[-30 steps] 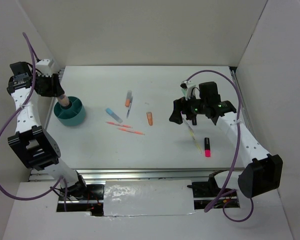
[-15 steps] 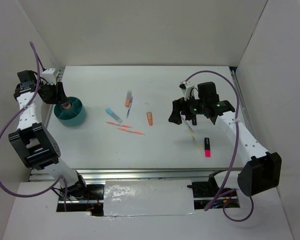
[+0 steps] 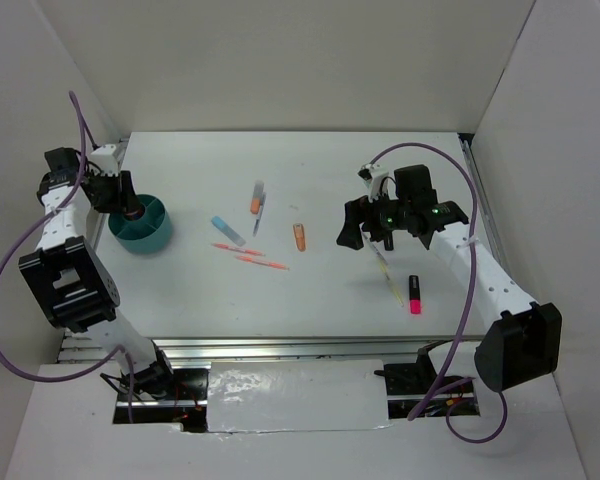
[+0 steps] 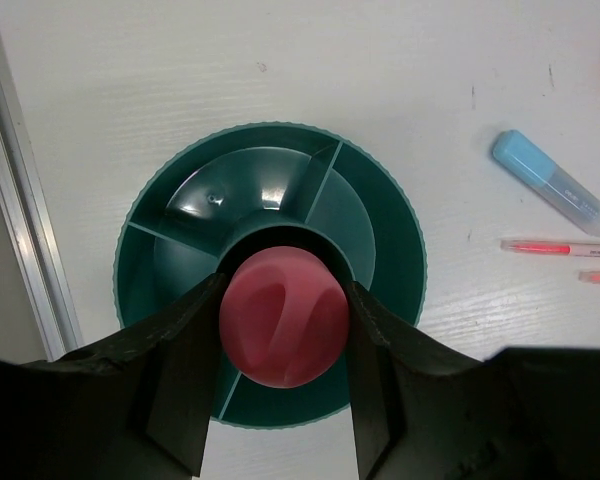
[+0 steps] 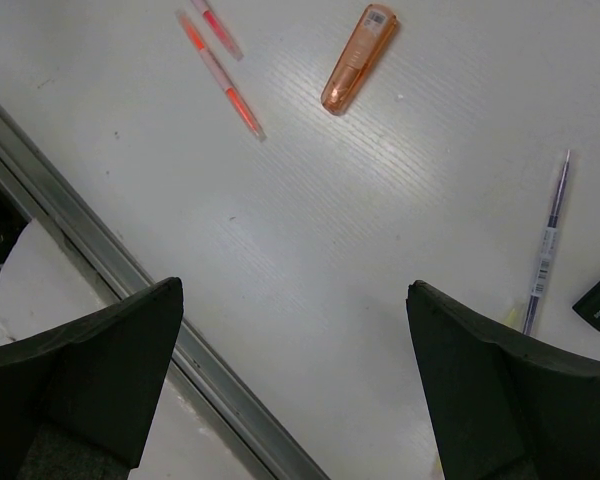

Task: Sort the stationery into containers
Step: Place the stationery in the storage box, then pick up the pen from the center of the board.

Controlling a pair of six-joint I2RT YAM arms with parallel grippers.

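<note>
Left wrist view looks straight down on the left tool [image 4: 285,332]. Its fingers pinch a pink-capped tube [image 4: 283,322] upright, cap toward the lens, over what appears to be the round middle well of the teal tub [image 4: 395,245]. The cap hides whether the tube's base rests on the tub floor. The tub stands by the left edge of the worktop [image 3: 310,170], toward the far-left corner.

The step in hand looks like placing this tube. The next move calls for parting the fingers so the tube settles in the well. The tool should then rise straight up so it does not nudge the rim or the dividers. The blue highlighter [image 4: 552,182], lying just to the right of the tub, seems the nearest piece to fetch afterwards.

The right tool [image 5: 300,370] hangs over the right half of the worktop with its fingers spread wide, holding nothing. An orange highlighter [image 5: 358,59], two thin pink-orange pens [image 5: 220,88] and a slim clear pen [image 5: 547,245] lie loose beneath it. A black-and-pink highlighter [image 3: 415,293] lies nearer the right edge. Most of the sorting remains.
</note>
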